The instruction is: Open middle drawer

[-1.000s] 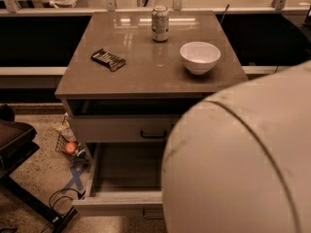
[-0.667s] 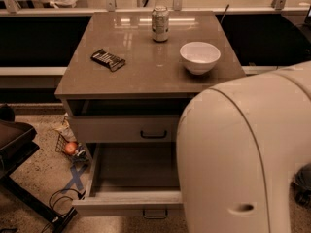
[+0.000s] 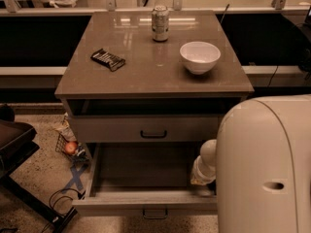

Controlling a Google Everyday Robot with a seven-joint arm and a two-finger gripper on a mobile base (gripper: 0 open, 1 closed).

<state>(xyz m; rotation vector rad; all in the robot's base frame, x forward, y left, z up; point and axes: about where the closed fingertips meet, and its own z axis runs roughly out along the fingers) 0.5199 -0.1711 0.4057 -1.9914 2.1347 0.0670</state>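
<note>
Fingers' spread cannot be told; gripper (image 3: 202, 174) over pulled-out middle drawer's (image 3: 126, 204) right end, front running left-right.

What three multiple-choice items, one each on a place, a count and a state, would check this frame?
1. Where is the bowl?
A) on the cabinet top, right of the can
B) inside a drawer
C) on the floor

2. How many things are on the cabinet top?
A) one
B) three
C) five

3. The middle drawer is:
A) shut flush
B) pulled far out
C) taken off the cabinet

Answers:
1 A, the bowl sits on the top, near its right edge.
2 B, there are the can, the bowl and a dark packet.
3 B, its inside shows from above.

The gripper is in view at the open drawer's right end; the white arm shows at lower right.
</note>
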